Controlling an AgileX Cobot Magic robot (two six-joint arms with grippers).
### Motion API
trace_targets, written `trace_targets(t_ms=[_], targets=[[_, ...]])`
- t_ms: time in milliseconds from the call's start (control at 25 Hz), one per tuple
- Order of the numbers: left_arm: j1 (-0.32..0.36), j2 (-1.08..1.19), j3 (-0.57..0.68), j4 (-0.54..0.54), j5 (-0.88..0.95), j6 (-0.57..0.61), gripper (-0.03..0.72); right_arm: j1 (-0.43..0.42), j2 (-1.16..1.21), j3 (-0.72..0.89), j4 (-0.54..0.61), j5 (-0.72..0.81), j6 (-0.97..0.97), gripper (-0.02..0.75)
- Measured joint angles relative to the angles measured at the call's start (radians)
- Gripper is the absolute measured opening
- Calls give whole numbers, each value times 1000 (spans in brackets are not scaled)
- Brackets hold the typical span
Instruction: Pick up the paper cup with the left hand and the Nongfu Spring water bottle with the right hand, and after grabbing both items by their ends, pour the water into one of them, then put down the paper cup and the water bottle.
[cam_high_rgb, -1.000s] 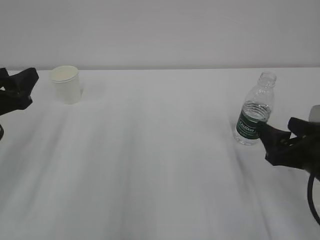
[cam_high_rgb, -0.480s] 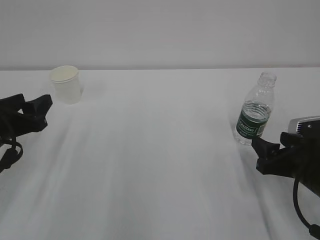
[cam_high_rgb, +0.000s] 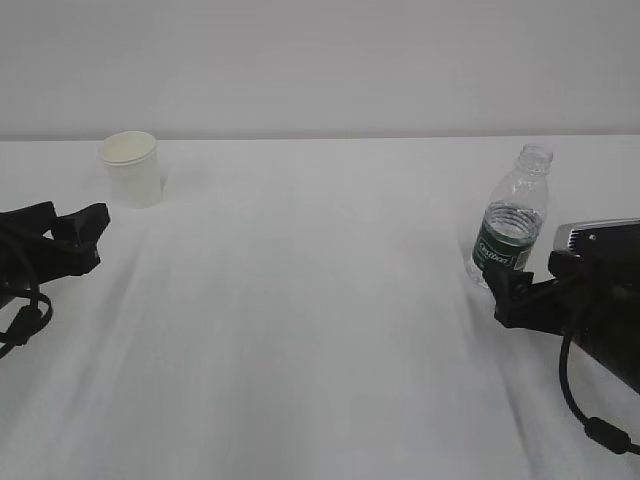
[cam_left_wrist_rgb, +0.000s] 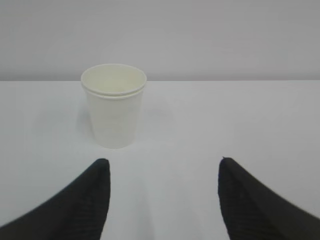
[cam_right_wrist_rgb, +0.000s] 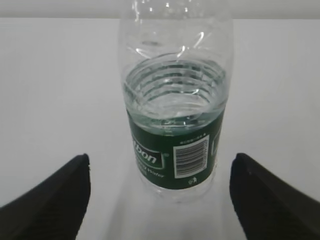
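Green label on the Nongfu Spring water bottle (cam_right_wrist_rgb: 174, 125) shows white letters "bon" and a barcode. Both the right hand (cam_right_wrist_rgb: 160, 200), at the bottle's six o'clock, and the left hand (cam_left_wrist_rgb: 162, 197), at the paper cup's (cam_left_wrist_rgb: 114, 105) seven to eight o'clock, gape empty.

One paper cup (cam_high_rgb: 131, 168), far left. One water bottle (cam_high_rgb: 511, 220), right, part-filled. Two grippers: left (cam_high_rgb: 88, 230), right (cam_high_rgb: 503, 290). One table (cam_high_rgb: 300, 300).

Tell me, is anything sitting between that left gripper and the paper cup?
Nothing. In the left wrist view, only bare white table lies between the open left gripper and the upright paper cup.
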Motion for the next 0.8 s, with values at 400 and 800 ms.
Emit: trace_targets(t_ms=[400, 800], targets=[[0, 0, 0, 0, 0, 0, 482, 0, 74, -54, 30, 0, 5, 674], [0, 0, 0, 0, 0, 0, 477, 0, 115, -129, 36, 0, 5, 674]])
